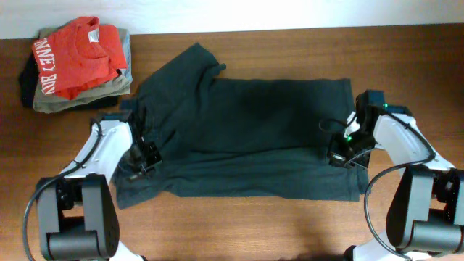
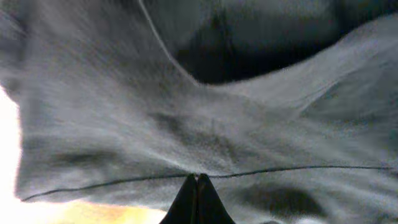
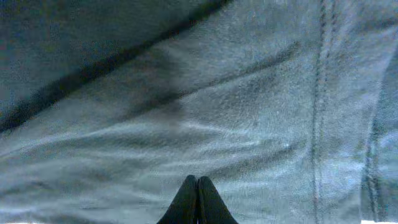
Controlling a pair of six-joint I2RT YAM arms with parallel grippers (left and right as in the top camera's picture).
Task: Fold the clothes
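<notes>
The clothes, a dark T-shirt, lay spread sideways across the worktop, the left jaws and right jaws each closed at opposite ends, tips against fabric (a pinch could not be confirmed), probably so that both ends would fold evenly.

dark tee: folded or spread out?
Mostly spread: the dark T-shirt lies wide across the table, one lengthwise layer doubled over its middle.
</notes>
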